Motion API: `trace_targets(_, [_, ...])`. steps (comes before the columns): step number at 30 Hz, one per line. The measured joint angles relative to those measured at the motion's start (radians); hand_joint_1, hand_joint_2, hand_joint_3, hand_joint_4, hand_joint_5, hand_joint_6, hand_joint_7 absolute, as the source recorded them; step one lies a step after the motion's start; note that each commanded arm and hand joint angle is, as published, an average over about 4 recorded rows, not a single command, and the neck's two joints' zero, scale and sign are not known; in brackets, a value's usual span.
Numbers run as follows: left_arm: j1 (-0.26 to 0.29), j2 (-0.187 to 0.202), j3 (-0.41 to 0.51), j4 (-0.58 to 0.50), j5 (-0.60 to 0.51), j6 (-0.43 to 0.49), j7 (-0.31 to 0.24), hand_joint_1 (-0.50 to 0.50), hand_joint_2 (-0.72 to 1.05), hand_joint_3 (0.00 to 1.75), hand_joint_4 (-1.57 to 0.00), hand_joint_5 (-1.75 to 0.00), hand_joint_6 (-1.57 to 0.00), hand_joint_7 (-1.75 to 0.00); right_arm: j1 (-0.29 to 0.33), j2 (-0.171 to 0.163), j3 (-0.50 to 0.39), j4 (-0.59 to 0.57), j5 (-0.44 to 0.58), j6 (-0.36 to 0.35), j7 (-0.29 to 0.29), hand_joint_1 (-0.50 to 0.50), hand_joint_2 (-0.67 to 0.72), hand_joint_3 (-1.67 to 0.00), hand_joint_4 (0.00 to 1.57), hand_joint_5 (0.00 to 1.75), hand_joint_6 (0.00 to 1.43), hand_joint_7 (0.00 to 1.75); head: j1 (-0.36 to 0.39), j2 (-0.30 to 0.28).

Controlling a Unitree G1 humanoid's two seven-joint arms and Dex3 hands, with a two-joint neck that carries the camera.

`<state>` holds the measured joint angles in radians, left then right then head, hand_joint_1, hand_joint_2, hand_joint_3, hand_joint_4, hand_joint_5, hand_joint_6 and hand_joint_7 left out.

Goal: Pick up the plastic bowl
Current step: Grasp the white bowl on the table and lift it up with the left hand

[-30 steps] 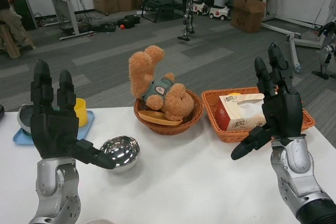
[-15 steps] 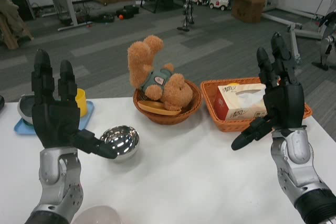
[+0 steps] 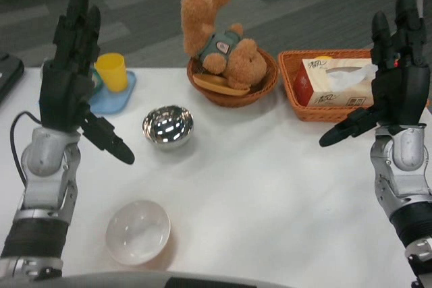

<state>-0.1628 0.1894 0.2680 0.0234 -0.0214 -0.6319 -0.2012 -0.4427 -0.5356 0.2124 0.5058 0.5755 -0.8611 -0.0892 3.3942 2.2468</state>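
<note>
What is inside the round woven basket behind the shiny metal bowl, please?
A brown teddy bear lies head-down in the round basket, on a yellowish flat object. The basket's bottom is covered.

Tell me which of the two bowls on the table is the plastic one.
The white bowl, nearest the front edge by the left hand. The other bowl is shiny mirror-like metal.

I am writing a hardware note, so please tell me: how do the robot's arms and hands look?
Both forearms are silver metal with dark banded cuffs lower down. The left robot hand and right robot hand are matte black and many-fingered. A black cable loops beside the left forearm.
</note>
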Motion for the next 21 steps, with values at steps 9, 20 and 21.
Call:
trace_targets(9, [0.192, 0.095, 0.043, -0.171, 0.313, 0.098, -0.116, -0.48, -0.55, 0.0, 0.0, 0.0, 0.0, 0.0, -0.002, -0.019, 0.038, 0.058, 0.017, -0.002, -0.001, -0.46, 0.72, 0.0, 0.0, 0.0, 0.0, 0.0, 0.1, -0.084])
trace_targets(20, [0.38, 0.254, 0.031, -0.23, 0.445, 0.05, -0.169, -0.46, -0.28, 0.0, 0.0, 0.0, 0.0, 0.0, -0.019, -0.039, 0.082, 0.124, 0.048, -0.003, -0.001, -0.46, 0.72, 0.0, 0.0, 0.0, 0.0, 0.0, 0.155, -0.14])
trace_targets(21, [0.386, 0.256, 0.027, -0.226, 0.449, 0.036, -0.17, -0.46, -0.19, 0.0, 0.0, 0.0, 0.0, 0.0, -0.021, -0.042, 0.087, 0.128, 0.052, -0.004, -0.001, -0.46, 0.72, 0.0, 0.0, 0.0, 0.0, 0.0, 0.157, -0.142])
